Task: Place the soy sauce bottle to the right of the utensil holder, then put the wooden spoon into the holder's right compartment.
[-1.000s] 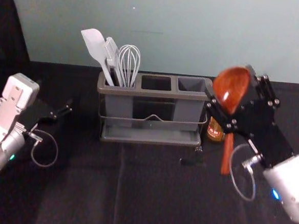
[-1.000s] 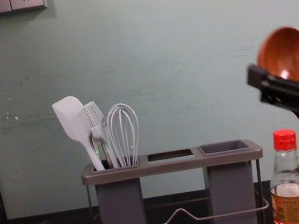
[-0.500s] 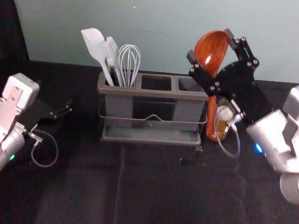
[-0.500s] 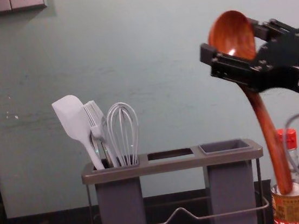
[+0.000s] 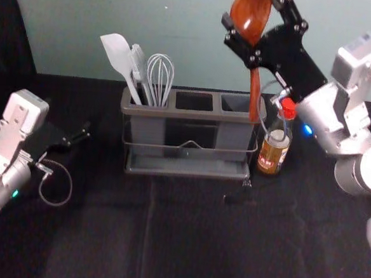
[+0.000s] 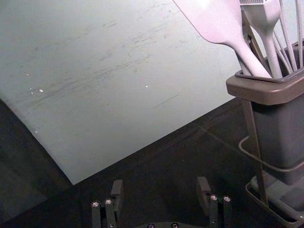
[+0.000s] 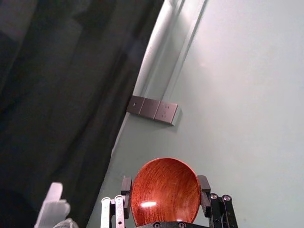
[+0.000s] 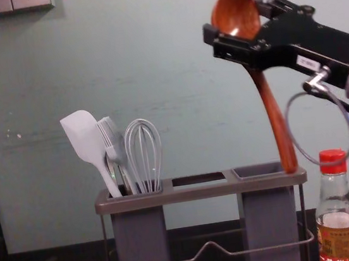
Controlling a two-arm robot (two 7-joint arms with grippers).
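Note:
My right gripper (image 5: 250, 17), also in the chest view (image 8: 234, 21) and right wrist view (image 7: 165, 184), is shut on the bowl of the wooden spoon (image 8: 268, 103). The spoon hangs bowl up, its handle end at the right rim of the right compartment (image 8: 262, 170); whether it is inside or in front, I cannot tell. The soy sauce bottle (image 5: 273, 153) stands upright just right of the grey utensil holder (image 5: 193, 116), red cap on. My left gripper (image 5: 77, 139) idles left of the holder, open in the left wrist view (image 6: 160, 186).
A white spatula (image 8: 85, 141), a brush (image 8: 114, 144) and a whisk (image 8: 144, 153) stand in the holder's left compartment. The wall (image 8: 172, 61) rises behind the black-covered table (image 5: 191, 235). The right gripper's cable loop hangs near the bottle cap.
My right gripper has carried the spoon left and upward, from beside the holder to above its right end. The bottle, holder and left arm have stayed put.

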